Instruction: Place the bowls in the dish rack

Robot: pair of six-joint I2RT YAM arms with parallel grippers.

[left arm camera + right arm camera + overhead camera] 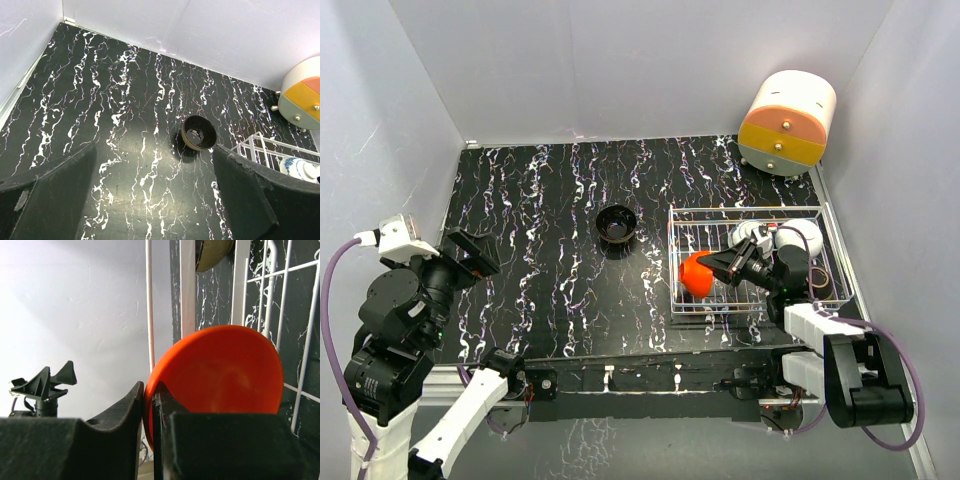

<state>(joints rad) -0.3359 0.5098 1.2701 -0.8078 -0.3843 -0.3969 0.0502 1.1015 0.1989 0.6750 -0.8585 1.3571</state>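
- The left gripper (pixel 472 255) hangs over the left side of the table (pixel 540 200). In the left wrist view its two fingers (pixel 50 200) stand wide apart with nothing between them.
- The black bowl (pixel 617 223) sits upright and alone on the marbled tabletop near the middle, well apart from both arms and outside the rack.
- The red-orange bowl (pixel 694 273) is tipped up on its edge at the left end of the dish rack (pixel 750 215), over the rack's wires.
- The right gripper (pixel 718 266) has that bowl by the rim. In the right wrist view the jaws are nearly closed, with the thin orange wall (pixel 220 370) pinched between them.
- A blue-and-white bowl (pixel 752 233) and a white bowl (pixel 790 238) lie side by side in the rack's far part, just beyond the right arm's wrist.
- The black bowl (pixel 212 252) shows only as an edge at the top of the right wrist view.
- The round cream-and-orange cabinet (pixel 787 122) stands at the far right corner, behind the rack.
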